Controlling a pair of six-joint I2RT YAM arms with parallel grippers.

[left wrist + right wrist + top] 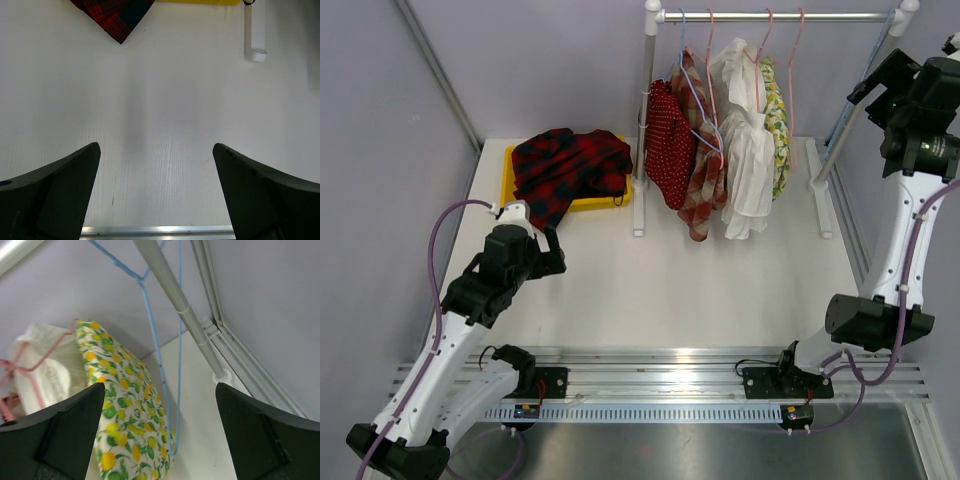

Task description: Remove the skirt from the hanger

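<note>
Grey walls close in a white table. At its far left a yellow tray carries the red plaid skirt, heaped loose with one corner spilling over the tray's near edge onto the table. It has no hanger in it that I can see, so I judge the removal itself done. Just near of the tray the left jaws hang over bare table, spread wide and holding nothing.

Further right, the rail carries a red dotted garment, a tan checked one, a white one and a lemon-print one, each on its hanger. Beside the lemon print hangs a bare blue hanger, close to the rack's slanted pole.

At the far right the right jaws, raised by the rail's end, are spread with nothing between them. The step in hand looks like reaching in toward the rack to grip. It should move in toward the hangers, jaws kept wide until they close, so neither finger hooks the blue wire, drags the lemon cloth or knocks the pole.
</note>
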